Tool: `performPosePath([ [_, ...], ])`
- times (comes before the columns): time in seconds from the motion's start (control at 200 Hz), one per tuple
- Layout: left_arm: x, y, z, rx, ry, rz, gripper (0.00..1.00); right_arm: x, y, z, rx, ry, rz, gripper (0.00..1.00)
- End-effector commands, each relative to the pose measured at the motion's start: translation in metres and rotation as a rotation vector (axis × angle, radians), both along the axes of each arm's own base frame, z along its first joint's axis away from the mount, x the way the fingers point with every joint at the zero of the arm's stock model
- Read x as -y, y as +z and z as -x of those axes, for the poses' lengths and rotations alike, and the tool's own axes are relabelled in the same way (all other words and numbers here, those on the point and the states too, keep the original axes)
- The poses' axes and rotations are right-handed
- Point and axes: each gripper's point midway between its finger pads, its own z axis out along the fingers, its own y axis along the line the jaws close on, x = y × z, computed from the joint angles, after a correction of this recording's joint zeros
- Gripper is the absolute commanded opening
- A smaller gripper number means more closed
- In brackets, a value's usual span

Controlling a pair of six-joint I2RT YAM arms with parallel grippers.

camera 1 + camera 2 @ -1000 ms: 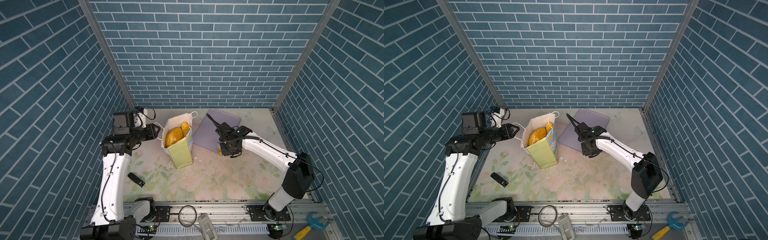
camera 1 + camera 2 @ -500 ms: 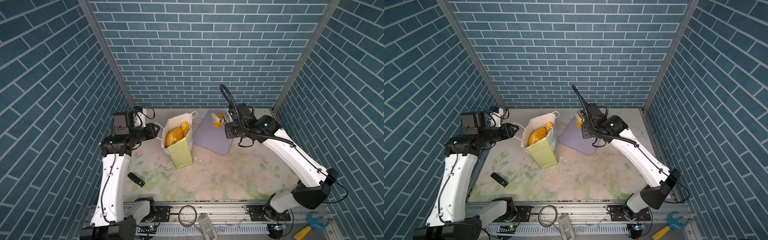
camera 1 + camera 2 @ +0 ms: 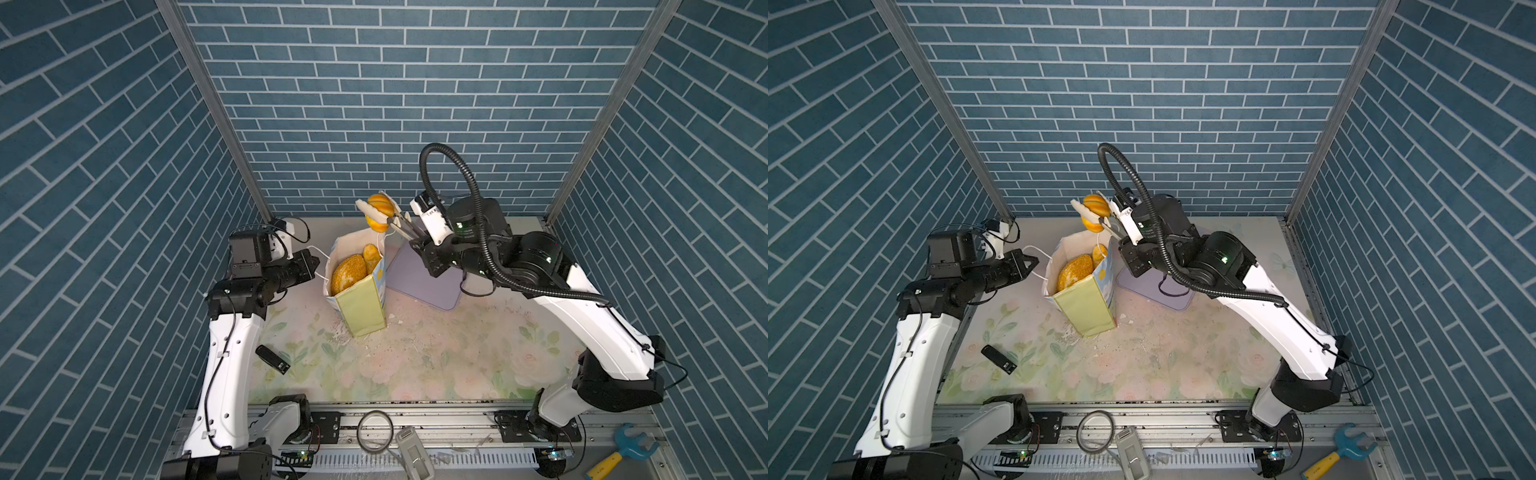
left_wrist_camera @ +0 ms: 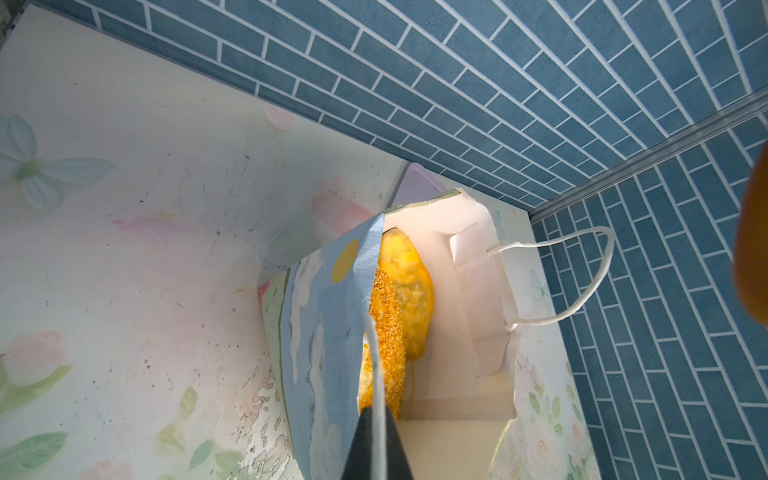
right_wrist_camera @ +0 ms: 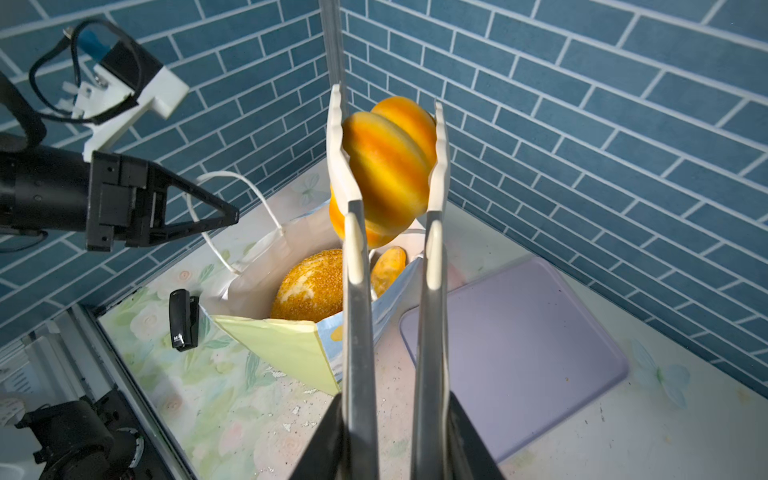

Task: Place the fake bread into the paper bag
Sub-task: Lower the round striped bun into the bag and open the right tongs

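Item: ridged roll point(image 5: 388, 166), pinched in tongs point(image 5: 357, 311) clamped by my right gripper point(image 5: 392, 419), above the paper bag point(image 3: 360, 305). My left gripper point(image 4: 376, 444) pinches its cord handle point(image 4: 374, 365). Advice: centre over the mouth, lower, then release.

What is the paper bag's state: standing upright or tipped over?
Upright: the paper bag stands on its base, mouth open upward, with a seeded loaf showing inside.

Right gripper point(image 5: 395, 440): clamped on tongs point(image 5: 356, 332).
Tongs' tips: pinching a ridged roll point(image 5: 386, 166) above the paper bag point(image 5: 282, 340).
Bag contents: seeded loaf point(image 5: 309, 286), another bread piece point(image 5: 388, 266).
Left gripper point(image 5: 226, 218): closed, at the cord handle point(image 5: 253, 189).
Tray point(image 5: 519, 353): lavender, beside the bag.
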Motion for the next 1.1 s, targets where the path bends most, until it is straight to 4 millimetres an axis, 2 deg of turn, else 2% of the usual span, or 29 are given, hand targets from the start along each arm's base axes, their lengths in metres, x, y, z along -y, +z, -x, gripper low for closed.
performPosePath([
  [0.0,0.0,0.01,0.001,0.04,0.007,0.021,0.01,-0.02,0.01,0.003,0.049,0.056,-0.011,0.34],
  [0.135,0.0,0.01,0.004,0.036,0.013,0.017,0.0,-0.039,-0.008,0.008,0.025,0.087,0.043,0.34],
  [0.275,0.0,0.01,0.004,0.035,0.014,0.021,0.0,-0.048,-0.032,0.006,-0.001,0.071,0.108,0.34],
  [0.47,0.0,0.012,0.005,0.035,0.011,0.024,0.0,-0.05,-0.059,0.008,-0.044,0.065,0.171,0.36],
  [0.72,0.001,0.012,0.004,0.031,0.008,0.024,0.0,-0.044,-0.074,0.016,-0.085,0.074,0.207,0.44],
  [0.885,0.001,0.014,0.002,0.034,0.007,0.028,0.0,-0.039,-0.068,0.012,-0.06,0.05,0.208,0.47],
  [1.06,0.0,0.018,0.004,0.04,0.01,0.022,0.0,-0.039,-0.034,0.008,0.021,0.044,0.121,0.44],
  [1.095,0.0,0.019,0.005,0.035,0.014,0.019,0.04,-0.039,-0.026,0.007,0.043,0.046,0.101,0.44],
])
